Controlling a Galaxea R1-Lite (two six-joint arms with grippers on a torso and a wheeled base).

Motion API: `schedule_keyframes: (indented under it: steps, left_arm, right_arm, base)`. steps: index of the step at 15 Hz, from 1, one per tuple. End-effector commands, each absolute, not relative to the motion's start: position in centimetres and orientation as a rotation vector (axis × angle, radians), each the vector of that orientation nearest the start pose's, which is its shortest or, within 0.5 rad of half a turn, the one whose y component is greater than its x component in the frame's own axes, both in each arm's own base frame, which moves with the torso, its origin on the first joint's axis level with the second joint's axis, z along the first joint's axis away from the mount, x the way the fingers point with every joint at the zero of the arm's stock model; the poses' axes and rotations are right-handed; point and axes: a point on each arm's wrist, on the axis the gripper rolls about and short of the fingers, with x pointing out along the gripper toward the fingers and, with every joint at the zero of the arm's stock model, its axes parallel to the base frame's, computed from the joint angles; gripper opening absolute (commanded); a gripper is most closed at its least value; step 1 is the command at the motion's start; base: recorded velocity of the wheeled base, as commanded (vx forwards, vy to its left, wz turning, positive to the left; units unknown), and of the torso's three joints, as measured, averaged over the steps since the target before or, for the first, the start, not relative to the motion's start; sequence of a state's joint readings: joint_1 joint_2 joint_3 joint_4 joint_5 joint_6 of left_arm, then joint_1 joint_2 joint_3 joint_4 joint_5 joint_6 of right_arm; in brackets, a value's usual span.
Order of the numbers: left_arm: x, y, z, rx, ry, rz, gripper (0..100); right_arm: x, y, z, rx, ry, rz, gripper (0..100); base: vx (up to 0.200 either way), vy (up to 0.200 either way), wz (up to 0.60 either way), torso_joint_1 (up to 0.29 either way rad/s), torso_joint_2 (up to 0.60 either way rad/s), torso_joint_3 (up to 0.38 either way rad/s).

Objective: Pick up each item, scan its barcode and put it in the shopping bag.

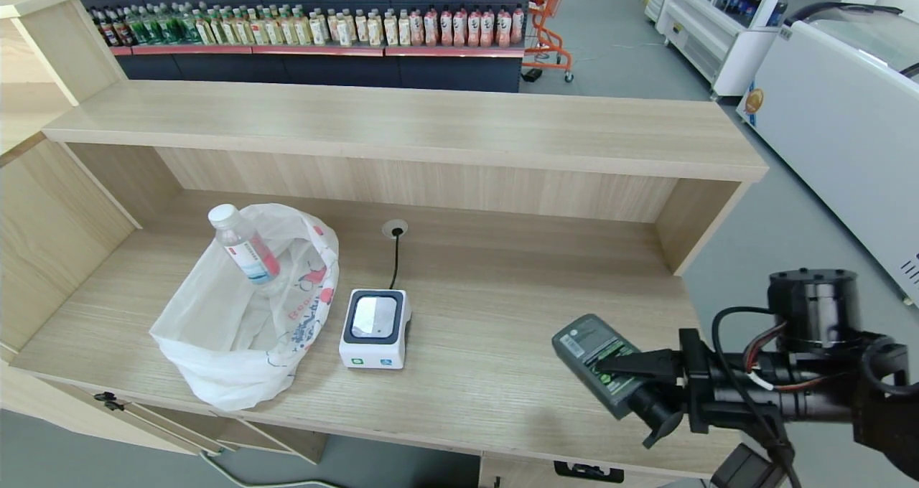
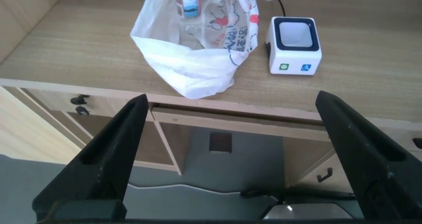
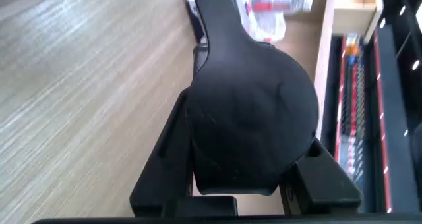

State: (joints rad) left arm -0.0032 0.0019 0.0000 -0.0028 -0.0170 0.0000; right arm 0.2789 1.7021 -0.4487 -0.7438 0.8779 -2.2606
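the right hand (image 1: 623, 374) is clamped on the lower end of a flat dark grey plastic container with a rounded top (image 1: 590, 350). it holds the container above the right front part of the pale wooden desk (image 1: 502, 294), well apart from the other things. the container lies tilted, with its white barcode label facing up and towards the left. that grip leaves the label uncovered, which seems to be the reason for holding it by the end.

the small white box scanner with a dark glass window (image 1: 375, 326) sits near the middle of the desk, its window facing up, and a black cable (image 1: 395, 258) runs from it to a hole behind. to be read, the label would probably have to be turned down towards that window, so scanning looks like the step in hand.

just beside the scanner, on its left, the thin white plastic shopping bag with red print (image 1: 215, 362) stands slumped, its mouth open upward. a clear bottle with a white cap and a red and blue label (image 1: 244, 247) leans inside it, so one item seems packed already.

the left hand (image 2: 232, 107) is held above and in front of the desk's front edge, fingers spread wide and holding nothing.
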Motion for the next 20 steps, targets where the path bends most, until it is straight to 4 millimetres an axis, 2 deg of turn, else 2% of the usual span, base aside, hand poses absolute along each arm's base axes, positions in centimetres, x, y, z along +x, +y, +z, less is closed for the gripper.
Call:
schedule_keyframes:
  steps: [1,4,6,11,15,20]
  left_arm:
    - [-2.3,0.0,7.6,0.000,-0.002,-0.020,100]
    - [-2.3,0.0,7.6,0.000,-0.002,-0.020,100]
    - [-2.3,0.0,7.6,0.000,-0.002,-0.020,100]
    - [-2.3,0.0,7.6,0.000,-0.002,-0.020,100]
    - [-2.3,0.0,7.6,0.000,-0.002,-0.020,100]
    - [-2.3,0.0,7.6,0.000,-0.002,-0.020,100]
  right_arm:
    - [23.7,11.1,8.2,-1.732,-1.070,1.248,0]
    - [23.7,14.2,6.8,-1.694,-1.342,1.257,0]
    - [23.9,14.7,6.7,-1.709,-1.389,1.229,0]
    - [25.0,17.9,6.7,-1.704,-1.534,1.173,0]
    - [24.7,19.2,6.6,-1.701,-1.609,1.133,0]
    - [24.9,19.3,6.2,-1.707,-1.607,1.128,0]
  base:
    - [0.000,0.000,0.00,0.000,0.00,0.000]
    - [0.000,0.000,0.00,0.000,0.00,0.000]
    - [0.000,0.000,0.00,0.000,0.00,0.000]
    - [0.000,0.000,0.00,0.000,0.00,0.000]
    - [0.000,0.000,0.00,0.000,0.00,0.000]
    - [0.000,0.000,0.00,0.000,0.00,0.000]
